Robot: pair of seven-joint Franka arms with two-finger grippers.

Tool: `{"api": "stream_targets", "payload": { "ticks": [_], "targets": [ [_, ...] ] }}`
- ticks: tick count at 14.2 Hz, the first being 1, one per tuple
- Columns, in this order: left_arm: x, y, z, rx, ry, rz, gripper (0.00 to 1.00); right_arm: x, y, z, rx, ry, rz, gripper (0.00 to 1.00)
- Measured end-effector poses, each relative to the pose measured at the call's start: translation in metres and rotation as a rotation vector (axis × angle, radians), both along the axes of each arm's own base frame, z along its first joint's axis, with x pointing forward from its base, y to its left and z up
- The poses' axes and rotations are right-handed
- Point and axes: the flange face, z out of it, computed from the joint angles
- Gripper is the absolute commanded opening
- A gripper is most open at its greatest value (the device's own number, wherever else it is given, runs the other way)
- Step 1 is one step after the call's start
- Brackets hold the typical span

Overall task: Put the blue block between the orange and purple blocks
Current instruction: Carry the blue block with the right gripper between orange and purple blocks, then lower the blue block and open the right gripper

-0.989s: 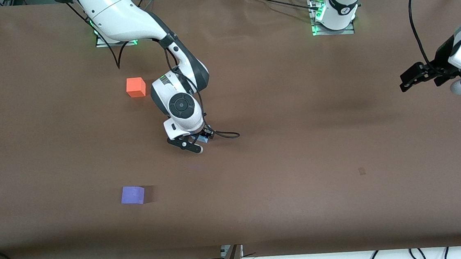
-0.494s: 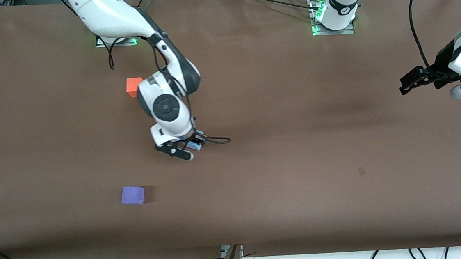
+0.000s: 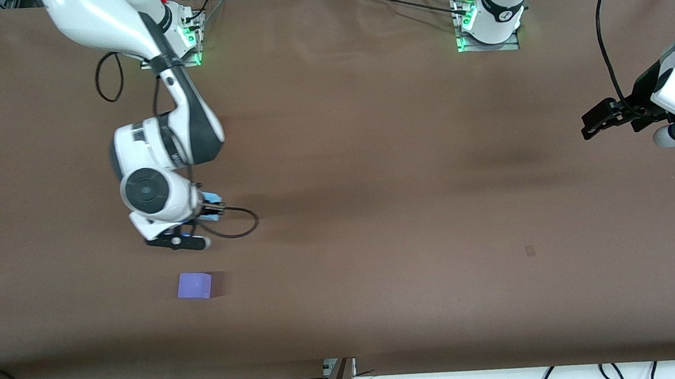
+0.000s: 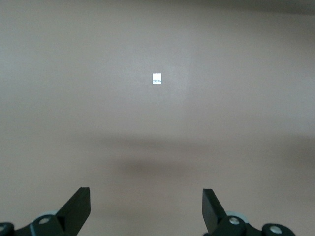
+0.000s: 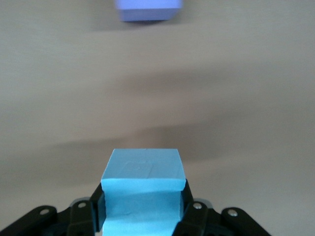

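Observation:
My right gripper (image 3: 195, 222) is shut on the light blue block (image 3: 212, 198), held above the bare brown table (image 3: 375, 210). In the right wrist view the blue block (image 5: 142, 169) fills the space between the black fingers (image 5: 93, 206) of the gripper (image 5: 142, 204). The purple block (image 5: 147, 10) lies on the table a short way off. In the front view the purple block (image 3: 194, 285) sits alone near the front edge. The orange block is hidden by the right arm. My left gripper (image 3: 594, 124) hangs open and idle over the left arm's end of the table, its fingers (image 4: 78, 206) wide apart with nothing between them.
A small pale tag (image 4: 157, 78) lies on the table under the left gripper and shows as a faint mark (image 3: 529, 251) in the front view. A black cable (image 3: 237, 221) loops from the right wrist. Both arm bases (image 3: 487, 21) stand along the table's back edge.
The right arm has carried the blue block toward its own end of the table, now covering the orange block. The left arm has barely moved.

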Motion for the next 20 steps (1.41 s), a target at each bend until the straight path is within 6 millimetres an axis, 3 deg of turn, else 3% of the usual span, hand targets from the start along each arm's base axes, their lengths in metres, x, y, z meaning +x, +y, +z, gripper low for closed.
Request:
{"api": "stream_targets", "payload": {
  "ticks": [3, 7, 8, 9, 11, 12, 14, 18, 20],
  "targets": [
    [-0.002, -0.002, 0.0, 0.001, 0.017, -0.005, 1.0, -0.027, -0.03, -0.033, 0.033, -0.065, 0.03, 0.2],
    [-0.003, -0.004, 0.0, 0.001, 0.024, -0.008, 1.0, -0.066, -0.044, -0.075, 0.051, -0.122, 0.039, 0.2],
    [-0.003, -0.004, 0.0, 0.001, 0.025, -0.008, 1.0, -0.07, -0.045, -0.08, 0.055, -0.138, 0.051, 0.32],
    [-0.003, -0.004, 0.0, 0.001, 0.025, -0.008, 1.0, -0.072, -0.045, -0.083, 0.059, -0.151, 0.066, 0.99],
    [-0.003, -0.004, 0.0, 0.001, 0.027, -0.007, 1.0, -0.072, -0.045, -0.083, 0.065, -0.168, 0.088, 1.0],
    [-0.003, -0.003, 0.0, 0.001, 0.027, -0.006, 1.0, -0.069, -0.043, -0.076, 0.071, -0.184, 0.1, 1.0],
    [-0.003, -0.003, 0.0, 0.001, 0.027, -0.006, 1.0, -0.057, -0.038, -0.046, 0.091, -0.217, 0.138, 1.0],
    [-0.003, -0.006, 0.0, 0.001, 0.025, -0.01, 1.0, -0.019, -0.035, 0.06, 0.099, -0.153, 0.143, 1.0],
    [-0.003, -0.006, 0.001, 0.001, 0.025, -0.011, 1.0, -0.01, -0.041, 0.098, 0.102, -0.129, 0.163, 1.0]
  ]
}}
